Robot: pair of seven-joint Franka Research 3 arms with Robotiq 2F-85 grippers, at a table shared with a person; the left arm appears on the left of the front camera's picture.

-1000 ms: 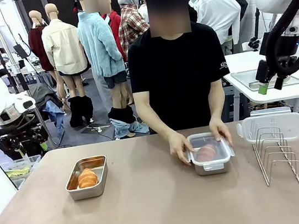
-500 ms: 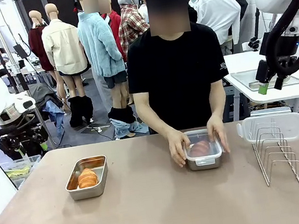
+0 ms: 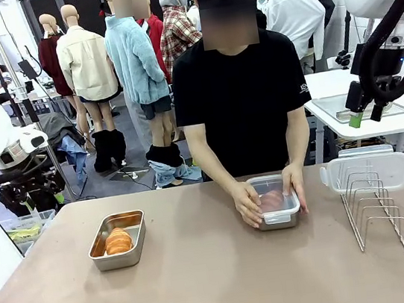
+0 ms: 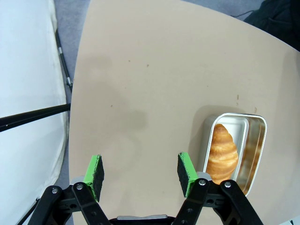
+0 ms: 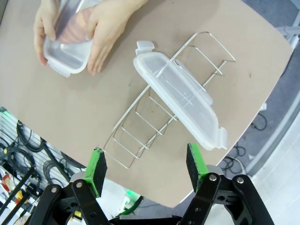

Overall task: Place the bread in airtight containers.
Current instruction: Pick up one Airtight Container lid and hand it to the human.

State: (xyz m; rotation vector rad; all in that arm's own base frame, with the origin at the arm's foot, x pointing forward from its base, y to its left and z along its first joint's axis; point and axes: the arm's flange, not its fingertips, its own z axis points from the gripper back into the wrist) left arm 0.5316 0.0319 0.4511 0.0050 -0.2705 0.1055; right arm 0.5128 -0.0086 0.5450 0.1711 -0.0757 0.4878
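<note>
The wire rack (image 3: 374, 206) stands at the robot's right end of the counter (image 3: 221, 284), and everything else is easiest placed from it. A spare lid (image 3: 370, 171) of clear plastic with clip tabs is propped on edge across the rack's far end, touching the wires. Near the rack, on its side toward the middle of the counter, sits the lidded tin (image 3: 274, 203). A pale croissant (image 3: 271, 200) shows through its clear top. The person's hands (image 3: 246, 204) are on this tin, one at each side, fingers resting over the top. Well apart from the rack, toward the opposite end of the counter, sits the open tin (image 3: 118, 240), uncovered. The second croissant (image 3: 117, 241) lies inside it, golden and ridged, against the wall nearer the robot. The robot's right hand (image 5: 146, 157) hangs high above the rack, looking down on rack, spare lid and the person's hands. Its green-padded fingers are spread wide with nothing between them. The robot's left hand (image 4: 139, 161) hovers over bare counter just beside the open tin, on the side away from the rack. Its fingers likewise stand wide apart and hold nothing.
</note>
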